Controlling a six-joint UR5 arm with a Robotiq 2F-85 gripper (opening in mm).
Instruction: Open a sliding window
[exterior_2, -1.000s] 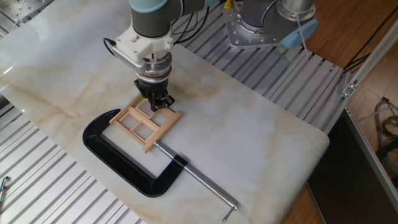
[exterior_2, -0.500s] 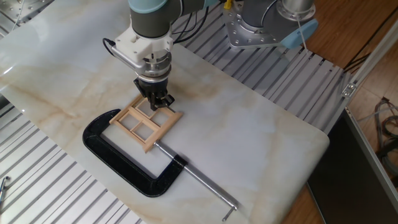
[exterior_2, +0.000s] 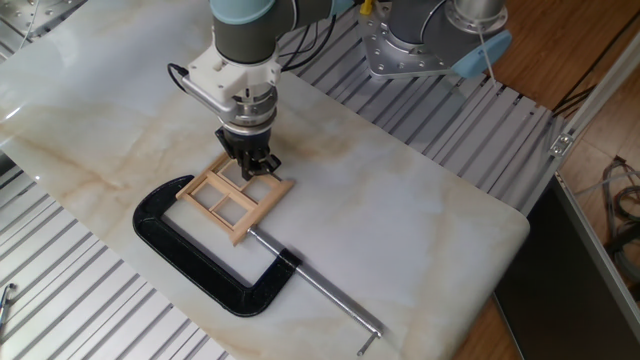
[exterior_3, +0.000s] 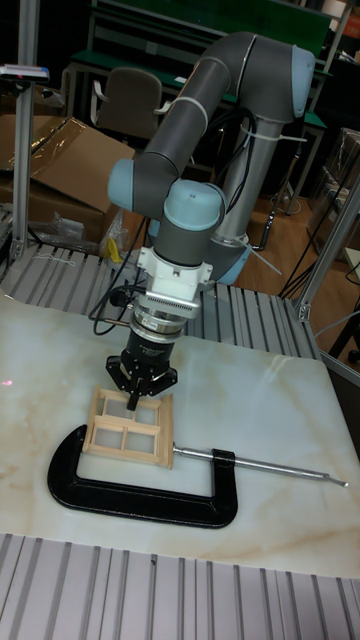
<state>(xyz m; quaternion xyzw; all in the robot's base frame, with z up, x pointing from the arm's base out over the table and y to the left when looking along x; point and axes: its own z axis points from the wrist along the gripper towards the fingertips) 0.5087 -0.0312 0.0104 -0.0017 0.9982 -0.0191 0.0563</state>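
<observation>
The sliding window is a small light wooden frame with crossbars, lying flat on the marble top and held in the mouth of a black C-clamp. My gripper points straight down over the window's far edge. Its dark fingertips reach down into the frame at the far panes, touching the wood. The fingers stand close together, but the frames do not show whether they grip a bar.
The clamp's long silver screw runs out to the right toward the table's front corner. Ribbed metal table surrounds the marble slab. My own arm's base stands behind, and the slab's edge drops off at right.
</observation>
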